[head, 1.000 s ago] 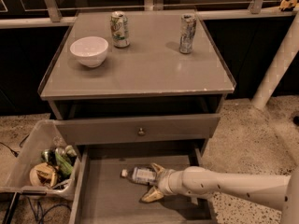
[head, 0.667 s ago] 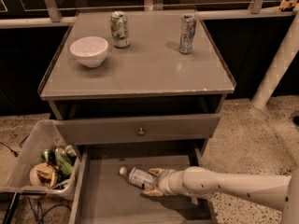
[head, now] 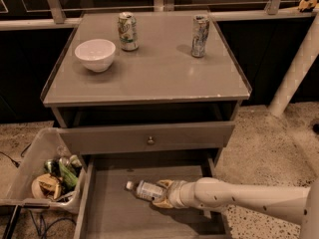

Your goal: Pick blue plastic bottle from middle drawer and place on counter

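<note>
arm (head: 249, 199): smooth glossy white tube, no cables showing | wrist: rounded white sleeve, a few small dark dots, thin seam ring | gripper (head: 159, 194): short curved tan-yellow fingers at the arm's tip, in the middle drawer (head: 109, 218)

The counter (head: 154, 76) bears a bowl (head: 94, 55), a green can (head: 128, 31) and a silver can (head: 200, 36); the claw (head: 159, 193) sits in the middle drawer (head: 113, 214).

- We record a white bowl (head: 95, 54), a green-labelled can (head: 128, 31) and a silver can (head: 200, 36), all upright.
- A clear bin (head: 25, 168) on the floor, left, holds what appears to be mixed rubbish (head: 52, 176); the gripper (head: 163, 194) sits low, well to its right.
</note>
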Controlling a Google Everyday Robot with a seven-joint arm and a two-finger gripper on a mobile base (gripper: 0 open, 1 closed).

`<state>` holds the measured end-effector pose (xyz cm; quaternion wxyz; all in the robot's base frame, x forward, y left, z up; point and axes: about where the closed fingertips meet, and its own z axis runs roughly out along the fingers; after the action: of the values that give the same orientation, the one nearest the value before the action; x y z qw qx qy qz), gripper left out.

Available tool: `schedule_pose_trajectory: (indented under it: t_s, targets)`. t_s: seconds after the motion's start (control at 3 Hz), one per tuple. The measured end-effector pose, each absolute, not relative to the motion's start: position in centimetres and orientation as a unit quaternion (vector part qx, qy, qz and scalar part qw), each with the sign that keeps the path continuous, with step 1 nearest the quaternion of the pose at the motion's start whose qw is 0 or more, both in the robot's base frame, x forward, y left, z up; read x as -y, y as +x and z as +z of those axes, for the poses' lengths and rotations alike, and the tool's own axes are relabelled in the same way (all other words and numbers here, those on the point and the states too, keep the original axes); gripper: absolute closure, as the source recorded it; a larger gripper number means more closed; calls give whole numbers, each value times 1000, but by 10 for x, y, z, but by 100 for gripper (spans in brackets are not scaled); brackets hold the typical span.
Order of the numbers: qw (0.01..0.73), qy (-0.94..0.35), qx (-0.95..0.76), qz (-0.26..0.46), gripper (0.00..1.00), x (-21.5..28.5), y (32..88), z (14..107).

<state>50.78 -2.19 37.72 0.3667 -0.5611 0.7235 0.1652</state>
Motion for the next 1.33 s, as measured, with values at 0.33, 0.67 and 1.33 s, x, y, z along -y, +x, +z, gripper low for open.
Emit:
schedule_pose_trajectory:
  t_s: [0.33, 0.67, 1.33]
  targets:
    - [365, -551, -729, 174, 100, 31, 505, 388]
    - [387, -544, -722, 182, 100, 48, 499, 430]
    - [428, -518, -718, 178, 100, 131, 486, 562]
